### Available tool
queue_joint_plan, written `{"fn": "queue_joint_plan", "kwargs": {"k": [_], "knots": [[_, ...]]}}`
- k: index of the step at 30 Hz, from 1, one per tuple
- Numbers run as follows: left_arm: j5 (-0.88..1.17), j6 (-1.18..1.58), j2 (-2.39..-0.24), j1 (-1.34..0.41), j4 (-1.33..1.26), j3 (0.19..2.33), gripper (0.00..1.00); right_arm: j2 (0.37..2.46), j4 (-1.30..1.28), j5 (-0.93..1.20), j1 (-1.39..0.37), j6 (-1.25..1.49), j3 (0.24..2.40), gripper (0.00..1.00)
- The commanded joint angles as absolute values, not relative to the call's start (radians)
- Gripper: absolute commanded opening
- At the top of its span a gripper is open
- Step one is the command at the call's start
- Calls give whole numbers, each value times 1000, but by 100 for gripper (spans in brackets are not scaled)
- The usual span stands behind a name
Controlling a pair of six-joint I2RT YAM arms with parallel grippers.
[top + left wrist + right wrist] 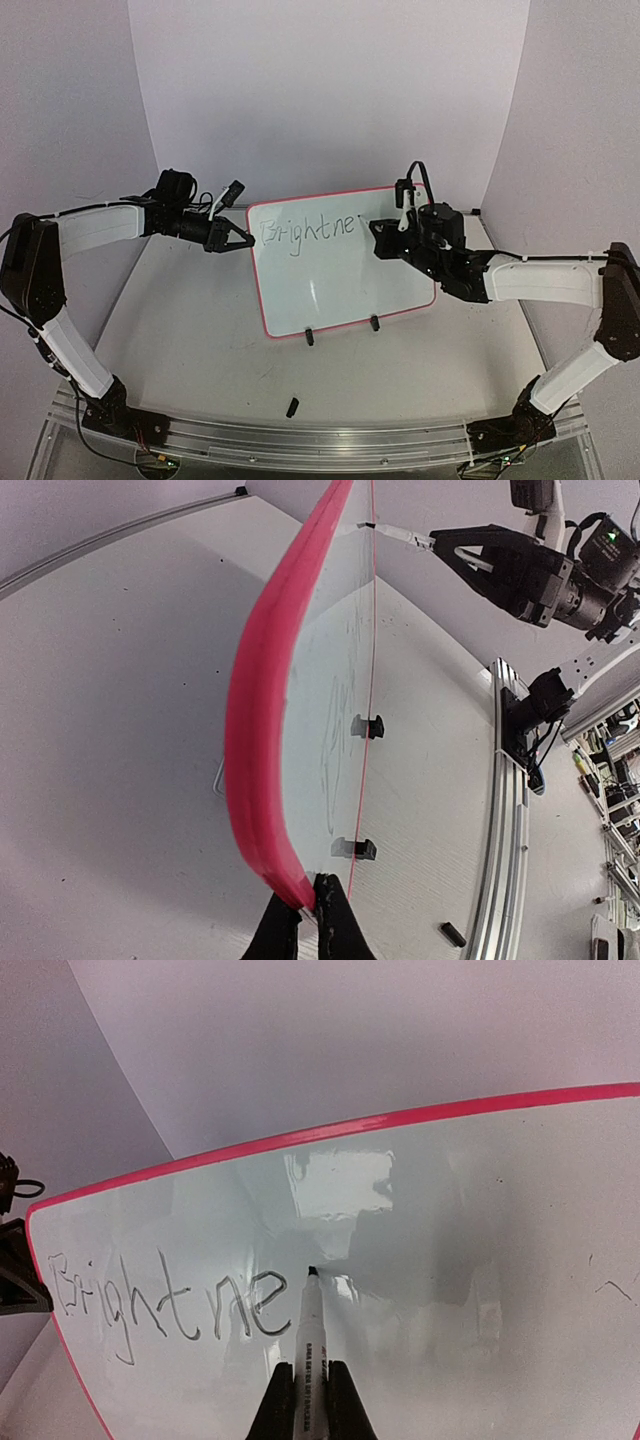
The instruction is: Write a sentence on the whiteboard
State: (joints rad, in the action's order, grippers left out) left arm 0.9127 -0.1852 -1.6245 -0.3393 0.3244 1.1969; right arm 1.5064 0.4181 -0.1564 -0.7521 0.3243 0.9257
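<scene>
The whiteboard [350, 285] with its red-pink frame stands tilted on the table, on two black clip feet. The sentence [305, 230] reads "Brightne" along the top left, also clear in the right wrist view [170, 1305]. My left gripper [243, 240] is shut on the whiteboard's left frame edge [255, 730], with the fingertips [335, 920] pinching the rim. My right gripper [308, 1400] is shut on a white marker [308, 1330]. The marker's black tip sits at the board just right of the last "e". The rest of the board [480, 1260] is blank but for a few small stray marks on the right.
A small black marker cap [293, 406] lies on the table in front of the board, near the aluminium rail [300, 435]. The clip feet [309, 336] stick out at the board's lower edge. White backdrop walls close the back and sides.
</scene>
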Motion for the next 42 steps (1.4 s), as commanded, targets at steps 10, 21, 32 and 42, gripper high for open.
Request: {"fn": "queue_joint_plan", "kwargs": {"k": [10,21,32,42], "knots": [[853,-284,-1642,-356,338,1223,0,1483,423,-110,-749,332,890,0],[853,-284,-1640,-357,340,1223,0,1449,384,-186,-749,341,873,0],[854,-284,-1636,-356,340,1223,0,1447,350,-116,-750,355,860,0],[852,-284,-1633,-356,340,1222,0,1452,403,-48,-750,356,895,0]]}}
